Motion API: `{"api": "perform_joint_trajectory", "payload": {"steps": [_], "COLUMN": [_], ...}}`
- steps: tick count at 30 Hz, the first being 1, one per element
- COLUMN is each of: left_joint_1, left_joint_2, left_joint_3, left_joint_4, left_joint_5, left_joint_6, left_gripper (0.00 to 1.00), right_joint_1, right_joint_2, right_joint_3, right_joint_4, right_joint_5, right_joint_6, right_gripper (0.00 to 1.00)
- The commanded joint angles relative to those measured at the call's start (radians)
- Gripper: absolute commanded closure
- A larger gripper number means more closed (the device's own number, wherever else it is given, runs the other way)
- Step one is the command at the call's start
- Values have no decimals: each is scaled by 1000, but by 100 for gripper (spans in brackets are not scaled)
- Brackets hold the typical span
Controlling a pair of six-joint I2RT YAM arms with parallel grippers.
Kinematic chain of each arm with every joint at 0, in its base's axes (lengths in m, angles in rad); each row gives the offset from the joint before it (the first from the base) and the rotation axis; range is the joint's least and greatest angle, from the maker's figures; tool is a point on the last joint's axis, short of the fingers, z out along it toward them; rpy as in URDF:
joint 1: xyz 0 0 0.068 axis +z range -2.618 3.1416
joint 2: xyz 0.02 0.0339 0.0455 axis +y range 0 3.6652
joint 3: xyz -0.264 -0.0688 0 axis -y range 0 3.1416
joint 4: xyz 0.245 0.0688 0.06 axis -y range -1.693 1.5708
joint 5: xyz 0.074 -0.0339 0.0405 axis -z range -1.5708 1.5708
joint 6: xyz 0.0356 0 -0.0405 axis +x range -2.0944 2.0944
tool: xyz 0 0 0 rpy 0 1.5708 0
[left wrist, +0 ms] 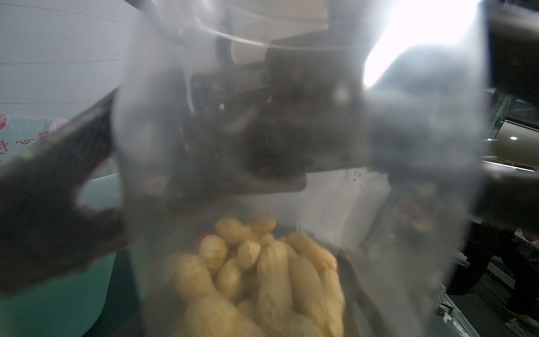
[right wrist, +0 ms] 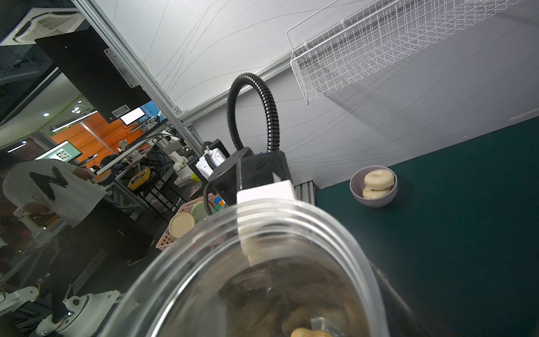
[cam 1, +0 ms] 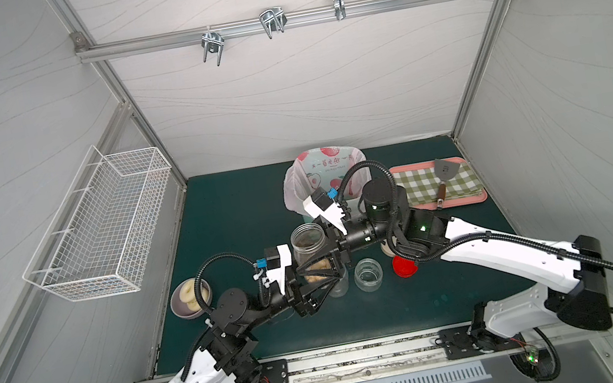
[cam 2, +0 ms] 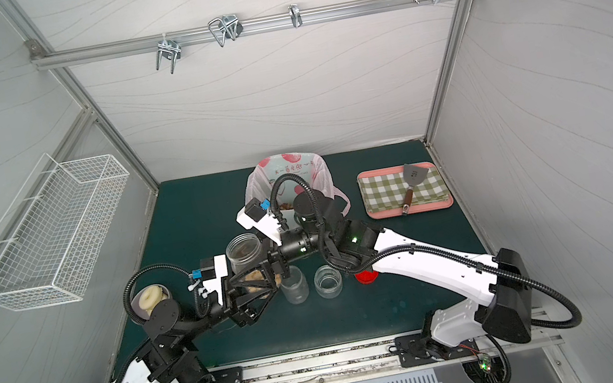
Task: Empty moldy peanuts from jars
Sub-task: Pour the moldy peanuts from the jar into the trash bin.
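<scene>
Fig.: emptying jars, approx. two-thirds done (judged from what stands on the table).

Done: a tall empty jar (cam 2: 294, 285) and a short empty jar (cam 2: 328, 280) stand lidless near frame centre in both top views, nothing visible inside. A red lid (cam 1: 404, 267) lies on the table (cam 1: 236, 212) beside them, to the right.

Left to do: the third jar (cam 1: 307, 238), at centre frame and lidless, mouth up. Its lower part is packed w/ peanuts (left wrist: 262, 277), upper part clear. It needs carrying to the bin (cam 1: 292, 190), upper centre, and tipping out.

Pincers: the left pincer (cam 1: 325, 273) is clamped on the body of the third jar, one black finger on each side. The right pincer (cam 1: 331, 247) sits against the jar from the right. Whether it grips or only flanks the jar, cannot tell; the right wrist view shows just the rim close below.

Other containers:
- Bin: lined w/ a pink printed bag. Brownish bits inside, too small to identify.
- Bowl (right wrist: 373, 189), centre left in top views: two pale donuts (right wrist: 379, 178).
- Tray (cam 1: 478, 197), right of the bin: check cloth and a spatula (cam 1: 445, 171).
</scene>
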Motion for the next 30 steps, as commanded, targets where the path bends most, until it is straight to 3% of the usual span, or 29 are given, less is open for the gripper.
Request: {"api": "perform_joint_trajectory", "payload": {"steps": [1, 8, 15, 18, 30], "left_joint_1": [1, 1, 1, 1, 1], "left_joint_2": [-8, -14, -27, -39, -87], "left_joint_3": [28, 27, 32, 34, 47], "left_joint_4": [49, 43, 11, -7, -106], "left_joint_5": [-8, -10, -20, -28, -49], "left_joint_6": [-3, -2, 11, 18, 47], "left_gripper": [75, 73, 33, 23, 16], "right_joint_1": [19, 19, 19, 19, -18], "right_joint_2": [14, 22, 1, -14, -64], "right_joint_3": [1, -2, -9, -16, -34], "right_joint_4": [38, 34, 7, -13, -107], "right_joint_5": [0, 7, 47, 81, 212], "right_joint_6": [6, 10, 1, 0, -8], "right_gripper": [15, 26, 33, 39, 79]}}
